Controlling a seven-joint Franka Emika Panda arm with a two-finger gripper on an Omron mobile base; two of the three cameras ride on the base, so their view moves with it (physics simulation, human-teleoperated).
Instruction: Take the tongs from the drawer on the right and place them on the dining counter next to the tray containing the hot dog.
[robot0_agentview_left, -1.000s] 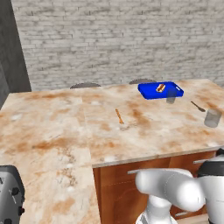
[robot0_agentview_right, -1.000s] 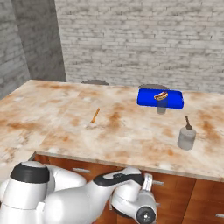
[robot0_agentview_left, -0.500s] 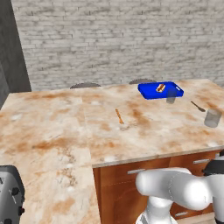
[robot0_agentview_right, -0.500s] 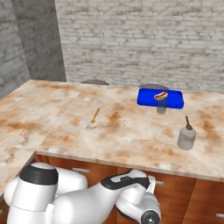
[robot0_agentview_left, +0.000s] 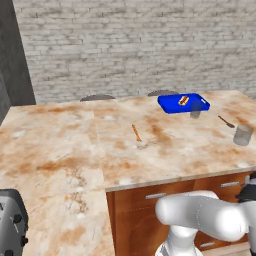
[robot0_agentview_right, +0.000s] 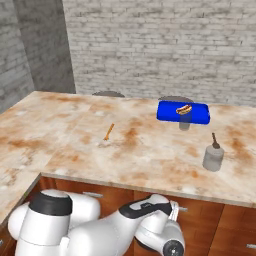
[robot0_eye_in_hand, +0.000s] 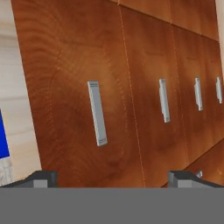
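up close, tool (robot0_eye_in_hand: 111, 177) spread wide, grained reddish-brown drawer (robot0_eye_in_hand: 78, 100) front, flat silver handle (robot0_eye_in_hand: 97, 113)

A glossy white arm (robot0_agentview_right: 100, 230) of rounded links is seen, with black joint bands and a dark circular end cap.

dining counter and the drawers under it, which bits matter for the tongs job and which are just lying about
For the job:
- dining counter
- blue tray holding the hot dog
- closed wooden drawers with silver bar handles
- gripper, open, facing the drawer fronts

Lying about:
- orange stick
- grey cup
- small glass
- brown-handled utensil
- toaster
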